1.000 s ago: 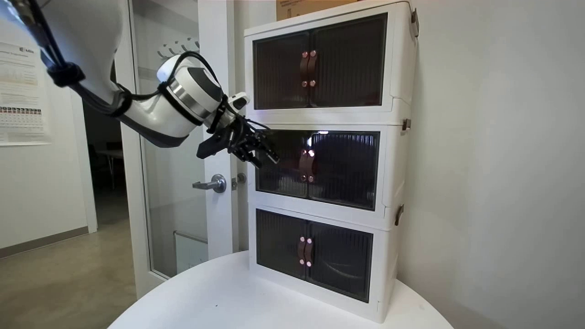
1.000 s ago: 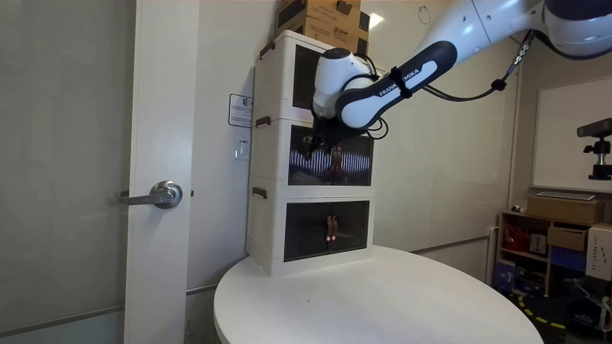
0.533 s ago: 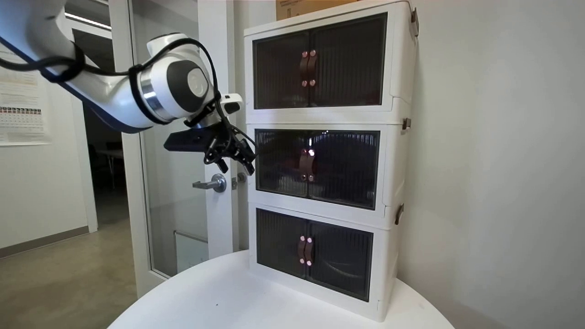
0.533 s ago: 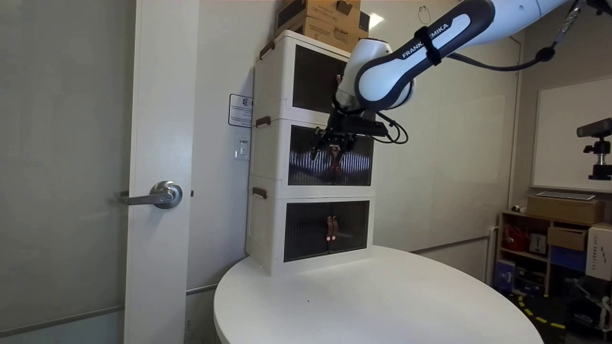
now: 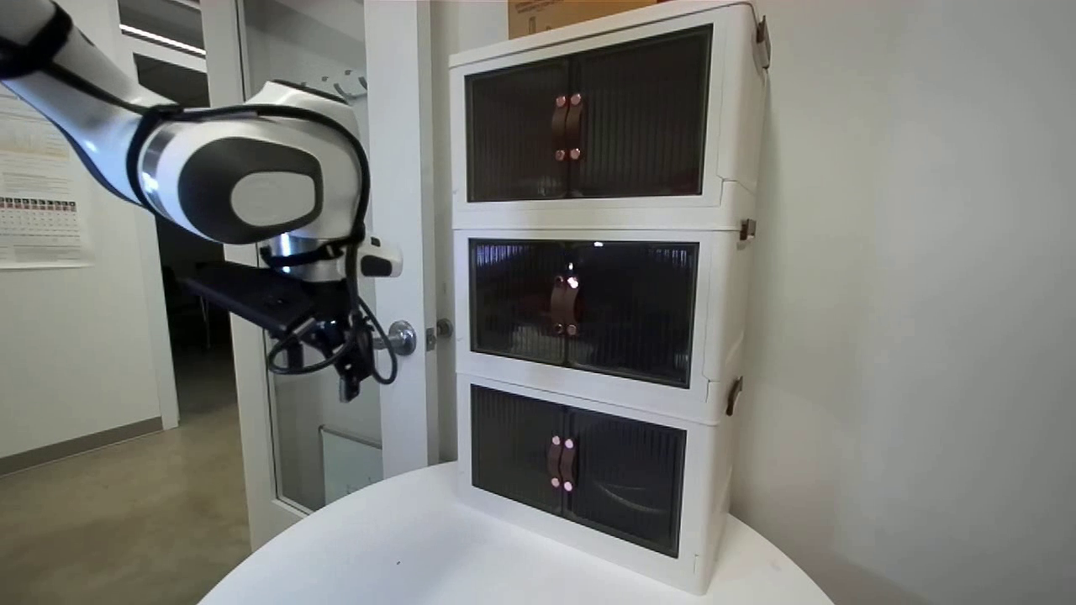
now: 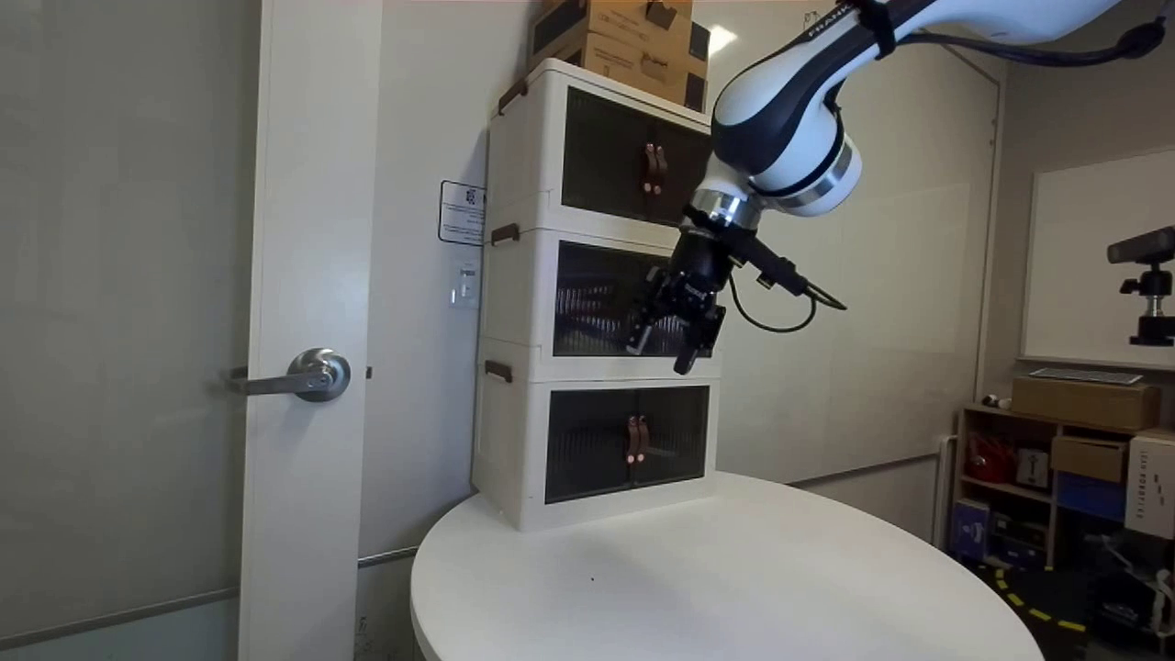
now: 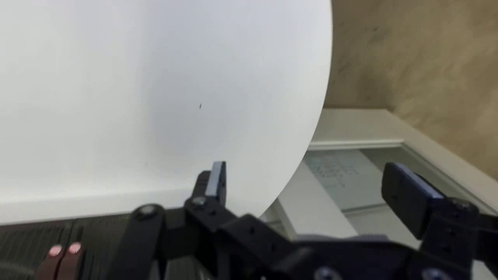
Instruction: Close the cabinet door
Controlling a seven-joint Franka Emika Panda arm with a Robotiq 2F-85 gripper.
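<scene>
The cabinet door (image 5: 513,304) is a dark smoky panel, the left leaf of the middle tier of the white cabinet (image 5: 588,217). It lies flush in its frame beside the right leaf, with brown handles (image 5: 559,304) where they meet. In an exterior view the door (image 6: 592,298) shows partly behind my gripper (image 6: 659,358), which hides the handles. My gripper is open and empty, tilted down, and stands off from the cabinet front, as the gap shows in an exterior view (image 5: 324,376). In the wrist view the fingers (image 7: 305,181) are wide apart; the middle-tier door is out of view there.
A round white table (image 5: 403,555) carries the cabinet. A tall glass room door with a lever handle (image 5: 402,338) stands behind my gripper. Cardboard boxes (image 6: 643,60) sit on top of the cabinet. The bottom tier's handles (image 7: 64,258) show in the wrist view.
My gripper has drawn back from the middle tier, away from the cabinet and lower, and has turned to point more downward. The cabinet doors look the same, flush throughout.
</scene>
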